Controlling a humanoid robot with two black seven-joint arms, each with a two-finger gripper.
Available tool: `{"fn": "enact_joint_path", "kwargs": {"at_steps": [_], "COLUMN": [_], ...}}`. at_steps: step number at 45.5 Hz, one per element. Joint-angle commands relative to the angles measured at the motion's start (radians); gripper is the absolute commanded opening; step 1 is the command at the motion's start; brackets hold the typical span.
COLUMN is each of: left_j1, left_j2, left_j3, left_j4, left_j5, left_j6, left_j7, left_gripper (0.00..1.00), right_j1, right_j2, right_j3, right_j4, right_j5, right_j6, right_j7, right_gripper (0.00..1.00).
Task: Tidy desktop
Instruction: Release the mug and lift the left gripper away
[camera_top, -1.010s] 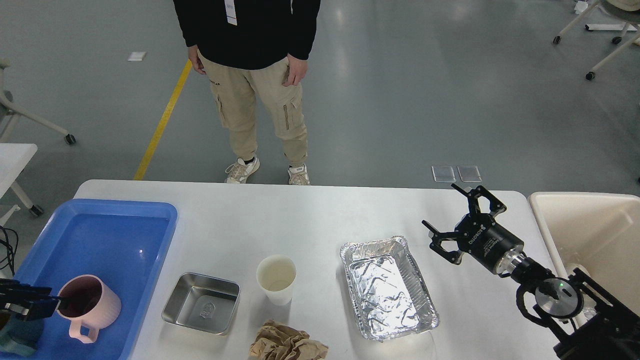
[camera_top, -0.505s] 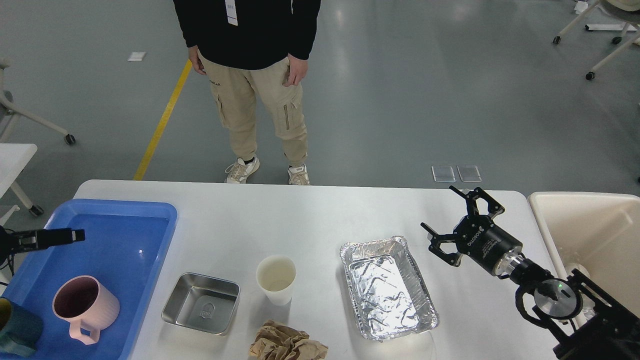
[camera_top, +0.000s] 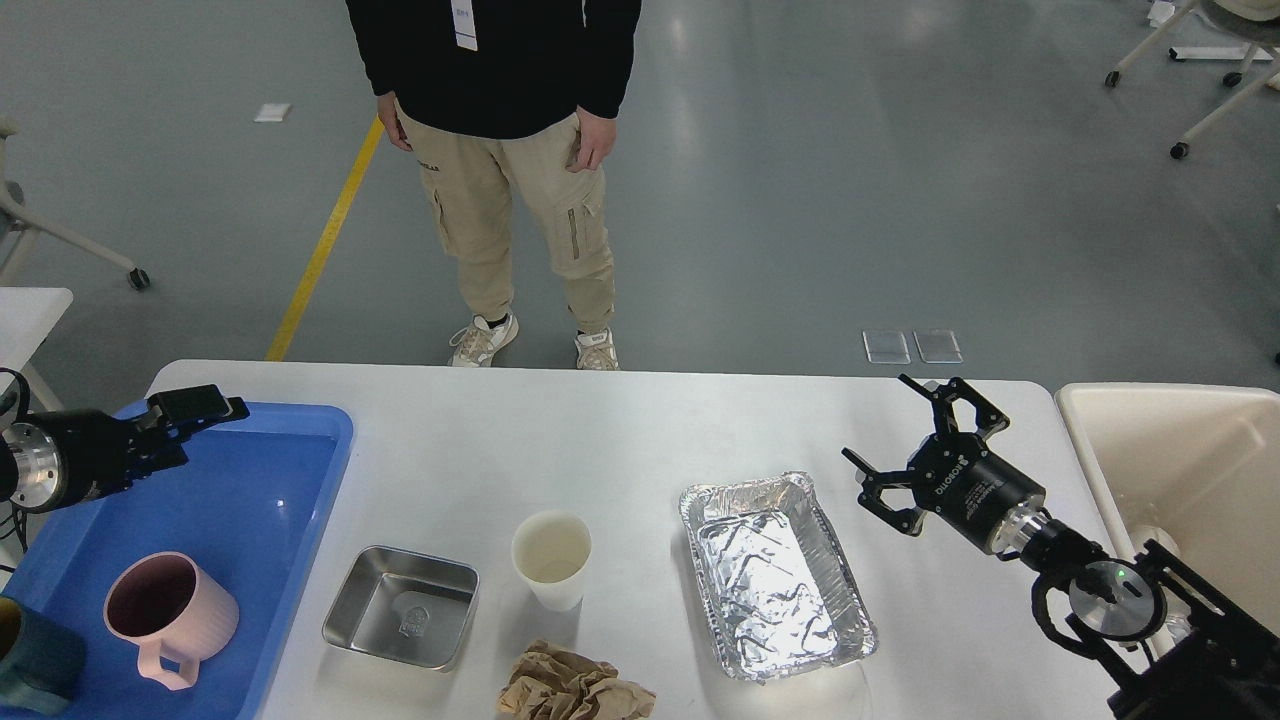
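The white desktop (camera_top: 620, 430) holds a square steel dish (camera_top: 400, 605), a white paper cup (camera_top: 552, 558), a foil tray (camera_top: 775, 575) and crumpled brown paper (camera_top: 575, 685) at the front edge. A pink mug (camera_top: 170, 612) stands upright in the blue tray (camera_top: 260, 480) beside a teal cup (camera_top: 35, 665). My left gripper (camera_top: 195, 408) hovers over the tray's far edge, empty, seen side-on and dark. My right gripper (camera_top: 876, 416) is open and empty, above the desktop just right of the foil tray.
A beige bin (camera_top: 1180, 450) stands off the desktop's right end, behind my right arm. A person (camera_top: 510, 150) stands at the desktop's far edge. A second white table's corner (camera_top: 30, 310) shows at the left.
My left gripper has left the pink mug's rim, risen and moved away to the tray's far edge. The mug stays in the tray. My right gripper has barely moved.
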Motion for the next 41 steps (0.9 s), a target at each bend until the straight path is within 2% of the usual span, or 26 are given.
{"fn": "enact_joint_path", "kwargs": {"at_steps": [1, 4, 7, 18, 26, 41], "left_j1": [-0.001, -0.001, 0.000, -0.003, -0.007, -0.013], "left_j2": [0.011, 0.043, 0.092, 0.264, 0.452, 0.704], "left_j3": [0.005, 0.008, 0.012, 0.041, 0.036, 0.027], "left_j4": [-0.066, -0.124, -0.201, -0.400, -0.590, -0.733], "left_j5": [-0.104, -0.122, -0.122, -0.116, -0.116, -0.145], "left_j6": [0.000, 0.003, 0.009, 0.021, 0.046, 0.034], "left_j7": [0.088, 0.135, 0.159, 0.182, 0.233, 0.208], "left_gripper": [0.97, 0.97, 0.97, 0.97, 0.97, 0.97], "right_j1": [0.000, 0.000, 0.000, 0.001, 0.000, 0.000], "right_j2": [0.000, 0.000, -0.003, -0.023, -0.023, -0.021], "right_j3": [0.000, 0.000, 0.000, 0.000, 0.000, -0.002], "right_j4": [-0.001, -0.002, -0.002, -0.001, -0.001, 0.001], "right_j5": [-0.004, -0.004, -0.004, -0.004, -0.004, -0.004], "right_j6": [0.000, 0.000, 0.000, -0.002, -0.002, -0.003], "right_j7": [0.000, 0.000, 0.000, 0.000, 0.000, 0.000], "right_gripper": [1.00, 1.00, 1.00, 1.00, 1.00, 1.00]}}
